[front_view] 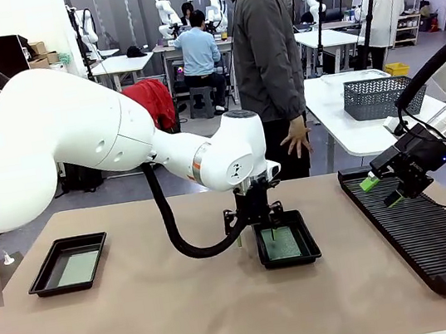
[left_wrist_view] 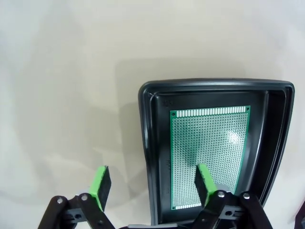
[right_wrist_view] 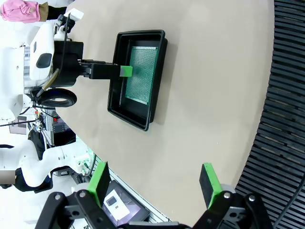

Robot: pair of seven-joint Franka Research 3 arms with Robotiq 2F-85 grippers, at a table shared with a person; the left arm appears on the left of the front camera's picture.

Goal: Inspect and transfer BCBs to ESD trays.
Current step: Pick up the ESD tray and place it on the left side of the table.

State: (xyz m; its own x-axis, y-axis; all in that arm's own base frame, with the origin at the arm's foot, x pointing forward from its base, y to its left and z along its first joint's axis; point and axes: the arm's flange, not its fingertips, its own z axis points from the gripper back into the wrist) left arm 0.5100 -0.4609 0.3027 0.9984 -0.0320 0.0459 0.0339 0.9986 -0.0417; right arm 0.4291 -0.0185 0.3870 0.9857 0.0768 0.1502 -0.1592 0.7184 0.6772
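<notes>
Front view: the left end effector [front_view: 259,230] is hovering over the middle tray [front_view: 287,240] on the bench [front_view: 185,307], its fingers spread apart and empty, straddling the tray's near-left rim. A green perforated board [left_wrist_view: 209,155] is lying flat on that tray's floor. A second tray [front_view: 68,264], further left, is holding another pale board [front_view: 79,267]. The right end effector [front_view: 387,186] is waiting open and empty above the long ribbed rack [front_view: 425,229]. A person [front_view: 267,59] is standing at the far side. Judging by this, one board is seated, and the next move is likely calling for the left arm to close its fingers. The left fingertips are partly hidden behind the wrist here, and any contact with the rim is hard to make out.
</notes>
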